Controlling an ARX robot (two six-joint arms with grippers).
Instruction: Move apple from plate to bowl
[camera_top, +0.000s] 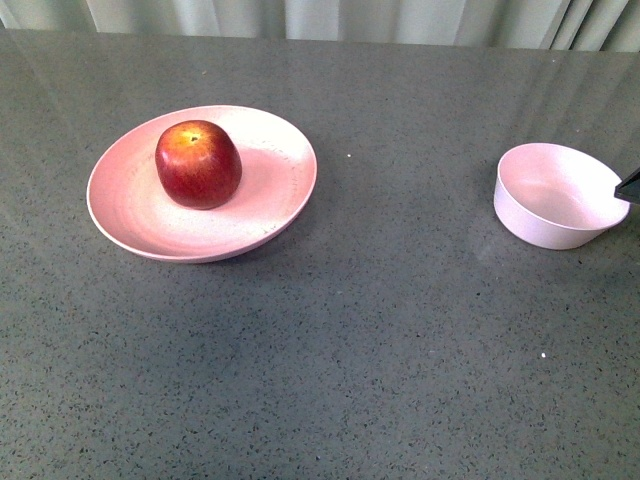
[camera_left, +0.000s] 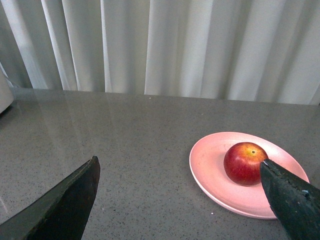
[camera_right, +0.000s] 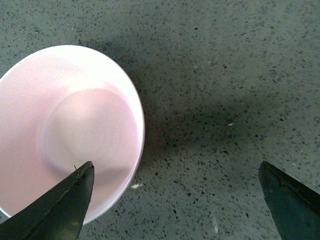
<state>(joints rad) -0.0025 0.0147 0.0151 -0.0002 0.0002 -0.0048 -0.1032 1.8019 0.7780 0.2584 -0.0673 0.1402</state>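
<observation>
You see the task unstarted: apple (camera_top: 198, 163) on the plate (camera_top: 130, 215), bowl (camera_top: 540, 225) empty (left end effector (camera_left: 179, 162) and right end effector (camera_right: 176, 164) both spread, holding nothing).

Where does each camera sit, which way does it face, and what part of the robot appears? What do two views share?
Front view: on the robot's body, facing forward and down at apple, plate and bowl; the right end effector tip shows.
Left wrist view: on the left wrist, facing across the table toward curtains; open left end effector shows.
Right wrist view: on the right wrist, facing down into the bowl; open fingers show.
Shared: apple and plate, front and left wrist.
</observation>
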